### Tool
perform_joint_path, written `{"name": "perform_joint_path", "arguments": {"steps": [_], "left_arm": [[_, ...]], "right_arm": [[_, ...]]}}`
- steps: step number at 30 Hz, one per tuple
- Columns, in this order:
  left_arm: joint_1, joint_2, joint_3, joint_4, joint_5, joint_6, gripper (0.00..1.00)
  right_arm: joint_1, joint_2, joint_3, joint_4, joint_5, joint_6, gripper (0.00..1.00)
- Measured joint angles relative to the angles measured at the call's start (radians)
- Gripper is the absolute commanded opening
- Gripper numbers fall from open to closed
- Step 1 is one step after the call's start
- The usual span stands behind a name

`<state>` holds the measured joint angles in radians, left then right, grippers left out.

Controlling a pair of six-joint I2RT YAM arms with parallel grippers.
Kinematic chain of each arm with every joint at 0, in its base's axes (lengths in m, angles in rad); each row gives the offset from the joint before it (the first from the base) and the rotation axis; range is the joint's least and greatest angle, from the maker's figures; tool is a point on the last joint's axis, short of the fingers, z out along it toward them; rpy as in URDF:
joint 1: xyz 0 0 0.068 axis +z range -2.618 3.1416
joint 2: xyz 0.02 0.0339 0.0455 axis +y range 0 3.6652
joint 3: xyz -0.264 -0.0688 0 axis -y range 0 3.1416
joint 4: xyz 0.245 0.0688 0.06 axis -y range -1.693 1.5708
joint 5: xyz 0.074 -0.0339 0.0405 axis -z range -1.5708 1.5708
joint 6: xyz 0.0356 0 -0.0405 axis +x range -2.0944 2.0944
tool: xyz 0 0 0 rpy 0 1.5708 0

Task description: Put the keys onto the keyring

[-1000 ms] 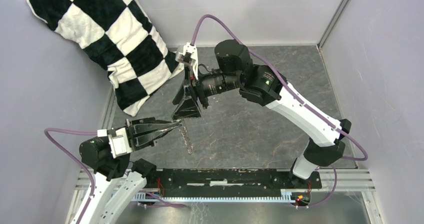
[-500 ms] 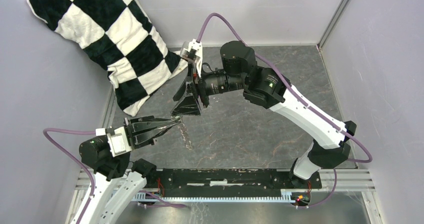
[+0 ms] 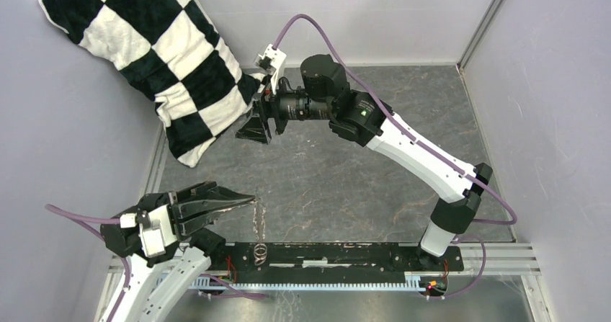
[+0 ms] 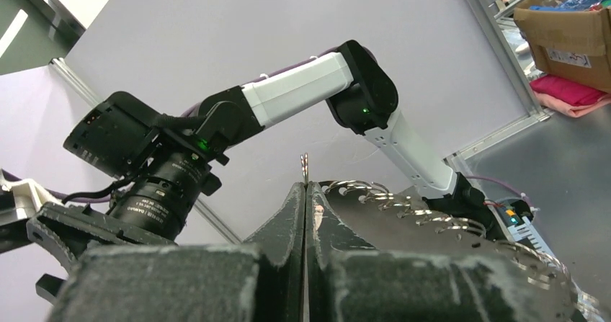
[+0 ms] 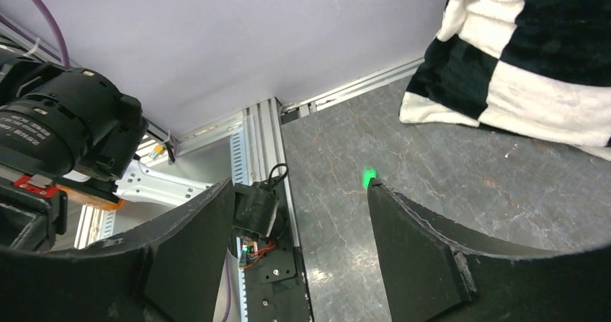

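**Top external view.** The left gripper (image 3: 252, 198) is held high over the near-left part of the grey marbled bench (image 3: 375, 185). It points right, with its jaws pressed together. The keyring (image 3: 259, 217) shows as silvery strands hanging from the tips, with coiled rings at the lower end. The right gripper (image 3: 253, 130) is at the far left of the bench, well apart from the left one. It is just beside the lower corner of the black-and-white chequered pillow (image 3: 144, 55), which is propped in the far-left corner. The key cannot be made out from here.

**Left wrist view.** The left gripper (image 4: 305, 189) has its jaws closed with no gap, nipping the thin wire of the keyring (image 4: 432, 221). A short end of metal stands up between the tips. The loop runs off to the right, with its row of small silvery pieces (image 4: 393, 201) strung along the rim. The right arm (image 4: 302, 95) stands behind, against the lilac wall.

**Right wrist view.** The right gripper (image 5: 301, 186) has its jaws wide apart, with bare bench between them. The key (image 5: 369, 176) shows only as a bright green spot at the tip of the finger on the picture's right. Whether it clings to that finger or lies on the bench behind it cannot be told. The pillow (image 5: 533, 48) rests on the bench at upper right.
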<state>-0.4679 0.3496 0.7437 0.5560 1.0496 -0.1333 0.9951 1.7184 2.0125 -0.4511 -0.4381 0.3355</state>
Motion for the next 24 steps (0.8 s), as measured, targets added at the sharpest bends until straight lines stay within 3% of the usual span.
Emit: {"name": "perform_joint_path", "arguments": {"steps": [7, 10, 13, 19, 24], "left_arm": [[0.0, 0.0, 0.0, -0.002, 0.0, 0.0, 0.02], [0.0, 0.0, 0.0, -0.013, 0.0, 0.002, 0.02], [0.0, -0.001, 0.002, -0.057, -0.002, 0.029, 0.02], [-0.006, 0.007, 0.054, -0.191, -0.005, 0.112, 0.02], [-0.006, 0.013, 0.116, -0.31, -0.001, 0.196, 0.02]], "right_arm": [[0.003, -0.008, -0.005, -0.011, 0.061, -0.05, 0.82], [0.002, -0.035, -0.029, -0.016, 0.111, -0.089, 0.95], [-0.002, -0.114, -0.148, 0.003, 0.18, -0.136, 0.98], [-0.06, -0.32, -0.557, 0.183, 0.314, -0.235, 0.98], [-0.127, -0.218, -0.655, 0.388, 0.346, -0.281, 0.98]]}}
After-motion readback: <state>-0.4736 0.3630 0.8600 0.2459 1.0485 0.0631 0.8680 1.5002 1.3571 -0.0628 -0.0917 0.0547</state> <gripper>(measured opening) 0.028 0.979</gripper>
